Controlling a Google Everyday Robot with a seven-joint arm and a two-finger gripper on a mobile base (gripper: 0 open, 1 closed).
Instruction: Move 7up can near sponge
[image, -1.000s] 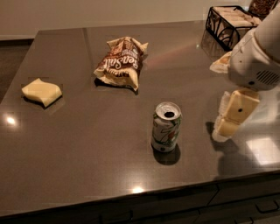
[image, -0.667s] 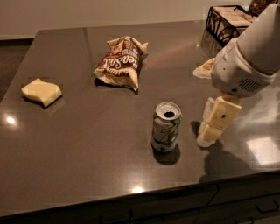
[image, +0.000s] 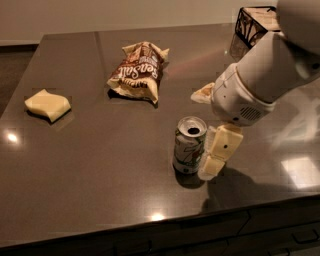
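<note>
The 7up can (image: 189, 146), white and green with an opened silver top, stands upright on the dark table (image: 100, 165) near its front edge. The pale yellow sponge (image: 47, 104) lies flat at the far left of the table, well apart from the can. My gripper (image: 204, 132) comes in from the right on a white arm. Its jaws stand open and hold nothing. The near finger (image: 221, 150) is right beside the can's right side, and the far finger (image: 202, 93) reaches behind the can. I cannot tell whether the near finger touches the can.
A brown-and-cream snack bag (image: 139, 72) lies at the table's middle back, between can and sponge but further away. A black wire basket (image: 255, 25) stands at the back right corner. The table's front edge runs just below the can.
My gripper has moved left and slightly down, from well right of the can to right beside it. The can, sponge and bag have not moved.
</note>
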